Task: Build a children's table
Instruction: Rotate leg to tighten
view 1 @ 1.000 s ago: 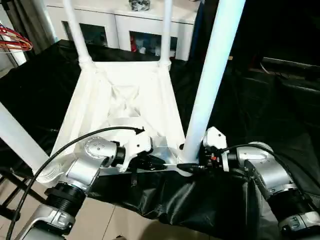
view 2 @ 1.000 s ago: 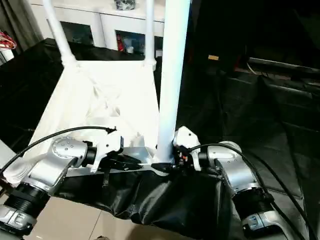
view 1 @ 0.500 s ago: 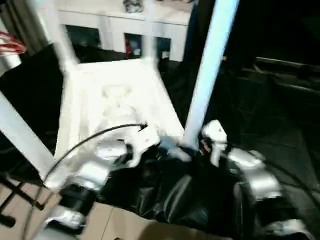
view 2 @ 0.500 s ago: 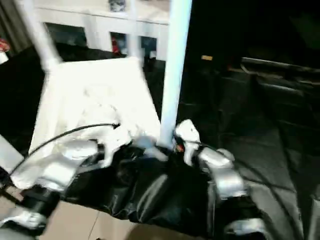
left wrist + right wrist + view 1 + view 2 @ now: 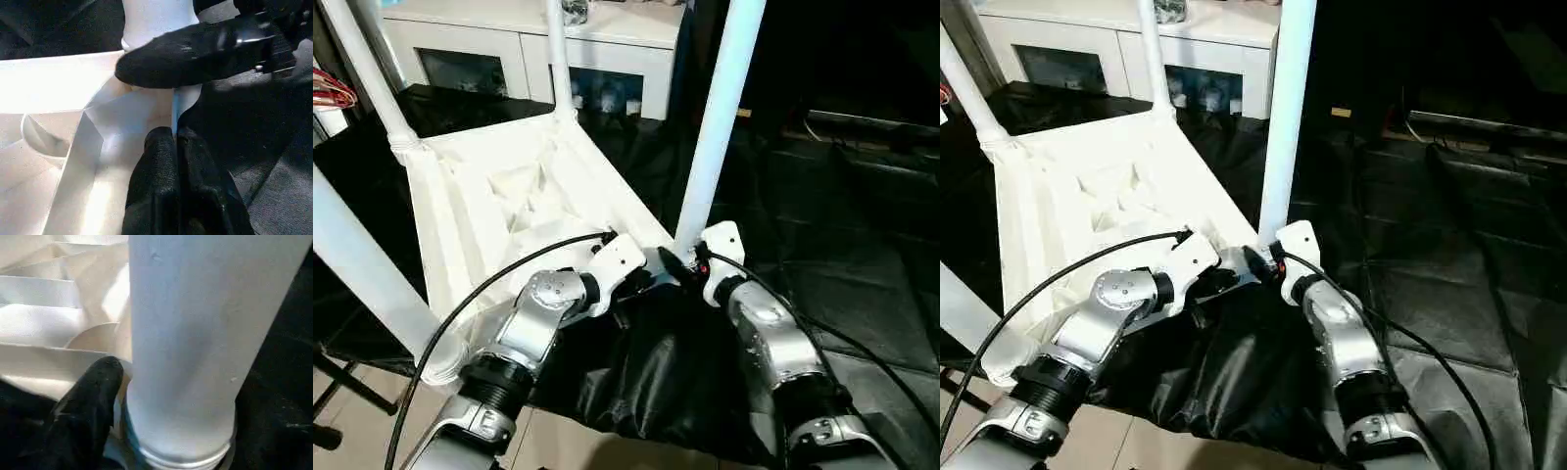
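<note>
Item: children's table, under assembly. The tabletop (image 5: pixel 509 211) is laid upside down, ribbed underside up, on a black cloth (image 5: pixel 656 382); a white cabinet (image 5: pixel 524 44) is seen behind it.

Near left leg (image 5: pixel 362 279): seated in its corner socket. Far left leg (image 5: pixel 367 78) and far right leg (image 5: pixel 558 59): both stood upright in their sockets.

Left gripper (image 5: pixel 173 166): placed at the near rim of the tabletop, beside the near right corner; its fingers are pressed together, apparently pinching the thin rim wall, so the top is judged to be steadied.

Near right leg (image 5: pixel 715 127): stood in its socket, its threaded foot (image 5: pixel 183 455) not quite sunk home.

Right gripper (image 5: pixel 680 266): set at the base of this leg, one finger (image 5: pixel 85 401) lying against the tube; whether the jaws are clamped on it cannot be told.

Step in hand, as judged: seating of the fourth leg. Next called for: the leg to be turned or pressed fully down while the top is kept braced.
</note>
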You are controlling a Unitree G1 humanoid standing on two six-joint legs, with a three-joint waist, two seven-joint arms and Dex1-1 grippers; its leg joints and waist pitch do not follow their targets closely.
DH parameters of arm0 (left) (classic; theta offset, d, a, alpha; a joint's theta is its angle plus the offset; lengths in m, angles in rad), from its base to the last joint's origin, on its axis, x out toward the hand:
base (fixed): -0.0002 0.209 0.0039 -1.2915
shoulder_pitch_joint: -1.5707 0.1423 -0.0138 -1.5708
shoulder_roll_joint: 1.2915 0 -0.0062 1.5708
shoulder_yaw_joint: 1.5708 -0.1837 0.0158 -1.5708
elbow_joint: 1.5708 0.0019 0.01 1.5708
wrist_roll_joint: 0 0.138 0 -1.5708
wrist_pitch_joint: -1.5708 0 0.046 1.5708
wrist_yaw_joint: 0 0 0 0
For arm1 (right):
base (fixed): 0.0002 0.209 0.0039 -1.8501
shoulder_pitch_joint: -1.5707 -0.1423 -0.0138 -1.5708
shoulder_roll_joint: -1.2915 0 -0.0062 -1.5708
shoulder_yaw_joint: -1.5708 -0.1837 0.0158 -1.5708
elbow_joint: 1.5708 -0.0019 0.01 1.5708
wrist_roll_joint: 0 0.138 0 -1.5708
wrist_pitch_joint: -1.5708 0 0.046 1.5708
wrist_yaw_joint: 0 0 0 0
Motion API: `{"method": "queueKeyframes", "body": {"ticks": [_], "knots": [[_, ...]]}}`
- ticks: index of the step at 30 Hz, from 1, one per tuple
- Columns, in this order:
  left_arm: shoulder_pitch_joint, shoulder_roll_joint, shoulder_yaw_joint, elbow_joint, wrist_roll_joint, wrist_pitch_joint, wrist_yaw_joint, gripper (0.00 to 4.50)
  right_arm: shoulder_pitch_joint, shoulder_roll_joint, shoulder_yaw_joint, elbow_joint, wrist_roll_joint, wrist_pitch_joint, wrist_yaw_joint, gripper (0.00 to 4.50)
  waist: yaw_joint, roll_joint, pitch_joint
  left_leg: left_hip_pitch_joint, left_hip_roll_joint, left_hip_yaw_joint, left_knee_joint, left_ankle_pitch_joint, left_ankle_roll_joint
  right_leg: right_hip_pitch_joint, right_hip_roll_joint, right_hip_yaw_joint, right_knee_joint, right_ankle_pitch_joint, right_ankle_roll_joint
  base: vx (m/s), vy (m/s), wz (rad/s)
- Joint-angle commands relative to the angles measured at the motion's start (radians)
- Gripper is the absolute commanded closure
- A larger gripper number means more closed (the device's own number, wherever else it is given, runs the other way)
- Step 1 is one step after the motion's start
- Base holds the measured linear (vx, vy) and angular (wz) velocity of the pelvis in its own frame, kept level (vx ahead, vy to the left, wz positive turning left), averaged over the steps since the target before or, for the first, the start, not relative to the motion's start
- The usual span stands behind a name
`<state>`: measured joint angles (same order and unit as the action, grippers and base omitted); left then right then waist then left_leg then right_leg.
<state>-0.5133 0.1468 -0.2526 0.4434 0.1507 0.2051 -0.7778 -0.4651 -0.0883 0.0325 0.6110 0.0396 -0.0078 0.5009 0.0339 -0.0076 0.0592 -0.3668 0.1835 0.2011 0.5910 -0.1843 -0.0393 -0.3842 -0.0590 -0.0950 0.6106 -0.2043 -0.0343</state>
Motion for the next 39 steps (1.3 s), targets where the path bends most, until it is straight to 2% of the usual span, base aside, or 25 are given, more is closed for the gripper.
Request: {"method": "queueKeyframes", "body": {"ticks": [1,3,4,7,11,14,16,19,21,24,25,31,34,35,36,37,38,39], "knots": [[-0.005,-0.030,-0.027,-0.045,-0.060,-0.056,-0.033,4.50,0.006,0.023,0.082,-0.029,0.017,0.001,0.115,0.75,0.005,-0.010,-0.059,0.008,0.062,-0.034,-0.063,-0.160,0.072,0.043,-0.106,0.072,-0.086,-0.219,-0.174,0.000,0.000,0.00],[0.008,0.005,-0.026,-0.060,-0.087,-0.076,-0.097,4.50,0.017,-0.041,0.097,-0.066,0.032,0.009,0.229,0.75,0.006,-0.007,-0.060,0.006,0.061,-0.034,-0.061,-0.148,0.080,0.046,-0.105,0.071,-0.083,-0.187,-0.182,0.000,0.000,0.00],[0.016,0.032,-0.025,-0.072,-0.108,-0.089,-0.152,4.50,0.024,-0.090,0.108,-0.093,0.046,0.014,0.319,0.75,0.008,-0.007,-0.061,0.005,0.060,-0.032,-0.059,-0.137,0.097,0.047,-0.104,0.072,-0.080,-0.154,-0.190,0.000,0.000,0.00],[0.028,0.078,-0.028,-0.092,-0.135,-0.099,-0.240,4.50,0.031,-0.164,0.125,-0.130,0.071,0.029,0.453,0.75,0.012,-0.007,-0.060,0.004,0.062,-0.032,-0.058,-0.137,0.112,0.048,-0.103,0.070,-0.079,-0.151,-0.193,0.000,0.000,0.00],[0.026,0.117,-0.029,-0.087,-0.134,-0.111,-0.298,4.50,0.028,-0.220,0.139,-0.147,0.088,0.033,0.563,0.75,0.023,-0.005,-0.057,0.012,0.066,-0.032,-0.061,-0.169,0.091,0.041,-0.103,0.071,-0.086,-0.219,-0.191,0.000,0.000,0.00],[0.026,0.146,-0.028,-0.088,-0.142,-0.116,-0.344,4.50,0.022,-0.254,0.147,-0.154,0.092,0.029,0.628,0.75,0.028,-0.007,-0.056,0.014,0.067,-0.031,-0.062,-0.176,0.081,0.040,-0.103,0.071,-0.085,-0.228,-0.189,0.000,0.000,0.00],[0.025,0.174,-0.031,-0.091,-0.154,-0.119,-0.383,4.50,0.017,-0.280,0.160,-0.159,0.096,0.029,0.683,0.75,0.030,-0.010,-0.059,0.011,0.066,-0.031,-0.062,-0.162,0.084,0.043,-0.103,0.070,-0.081,-0.206,-0.191,0.000,0.000,0.00],[0.023,0.189,-0.030,-0.089,-0.164,-0.122,-0.403,4.50,0.016,-0.301,0.179,-0.165,0.092,0.025,0.722,0.75,0.031,-0.009,-0.061,0.010,0.067,-0.031,-0.060,-0.136,0.091,0.043,-0.103,0.070,-0.074,-0.164,-0.204,0.000,0.000,0.00],[0.016,0.196,-0.025,-0.076,-0.166,-0.132,-0.417,4.50,0.018,-0.316,0.198,-0.170,0.085,0.024,0.757,1.00,0.032,-0.011,-0.061,0.010,0.067,-0.031,-0.059,-0.132,0.094,0.044,-0.102,0.069,-0.074,-0.160,-0.205,0.000,0.000,0.00],[0.007,0.198,-0.023,-0.061,-0.168,-0.143,-0.421,4.50,0.016,-0.314,0.205,-0.170,0.081,0.020,0.764,1.19,0.035,-0.011,-0.061,0.010,0.066,-0.030,-0.059,-0.134,0.093,0.044,-0.104,0.070,-0.076,-0.174,-0.202,0.000,0.000,0.00],[0.004,0.198,-0.023,-0.058,-0.170,-0.145,-0.419,4.50,0.014,-0.309,0.203,-0.168,0.082,0.020,0.762,1.43,0.037,-0.010,-0.061,0.010,0.066,-0.031,-0.059,-0.140,0.087,0.044,-0.104,0.069,-0.077,-0.191,-0.197,0.000,0.000,0.00],[0.001,0.174,-0.017,-0.048,-0.162,-0.151,-0.369,4.50,0.034,-0.289,0.202,-0.178,0.088,0.023,0.736,1.68,0.039,-0.008,-0.063,0.011,0.067,-0.031,-0.059,-0.129,0.086,0.044,-0.102,0.069,-0.074,-0.165,-0.202,0.000,0.000,0.00],[0.000,0.155,-0.010,-0.042,-0.153,-0.147,-0.333,4.50,0.045,-0.269,0.193,-0.182,0.096,0.032,0.701,1.83,0.040,-0.009,-0.061,0.011,0.065,-0.031,-0.059,-0.141,0.081,0.044,-0.104,0.070,-0.078,-0.182,-0.199,0.000,0.000,0.00],[-0.006,0.124,-0.006,-0.029,-0.131,-0.136,-0.263,4.50,0.055,-0.224,0.178,-0.171,0.081,0.036,0.602,1.85,0.039,-0.009,-0.060,0.011,0.065,-0.032,-0.060,-0.149,0.076,0.044,-0.105,0.069,-0.081,-0.203,-0.193,0.000,0.000,0.00],[-0.006,0.124,-0.006,-0.029,-0.131,-0.136,-0.263,4.50,0.055,-0.224,0.178,-0.171,0.081,0.036,0.602,1.86,0.037,-0.008,-0.059,0.012,0.065,-0.032,-0.061,-0.151,0.071,0.042,-0.104,0.070,-0.082,-0.211,-0.190,0.000,0.000,0.00],[-0.014,0.092,-0.003,-0.018,-0.110,-0.117,-0.193,4.50,0.056,-0.175,0.163,-0.147,0.056,0.035,0.488,1.87,0.037,-0.005,-0.060,0.014,0.065,-0.034,-0.062,-0.161,0.061,0.043,-0.106,0.069,-0.083,-0.229,-0.187,0.000,0.000,0.00],[-0.017,0.082,-0.002,-0.015,-0.103,-0.108,-0.170,4.50,0.054,-0.157,0.158,-0.135,0.044,0.033,0.444,1.87,0.029,-0.007,-0.057,0.013,0.065,-0.034,-0.064,-0.171,0.051,0.039,-0.105,0.069,-0.085,-0.242,-0.186,0.000,0.000,0.00],[-0.020,0.066,-0.001,-0.012,-0.096,-0.092,-0.139,4.50,0.049,-0.132,0.149,-0.114,0.031,0.037,0.380,1.87,0.026,-0.008,-0.058,0.013,0.064,-0.035,-0.064,-0.176,0.045,0.042,-0.105,0.068,-0.086,-0.251,-0.184,0.000,0.000,0.00]]}}
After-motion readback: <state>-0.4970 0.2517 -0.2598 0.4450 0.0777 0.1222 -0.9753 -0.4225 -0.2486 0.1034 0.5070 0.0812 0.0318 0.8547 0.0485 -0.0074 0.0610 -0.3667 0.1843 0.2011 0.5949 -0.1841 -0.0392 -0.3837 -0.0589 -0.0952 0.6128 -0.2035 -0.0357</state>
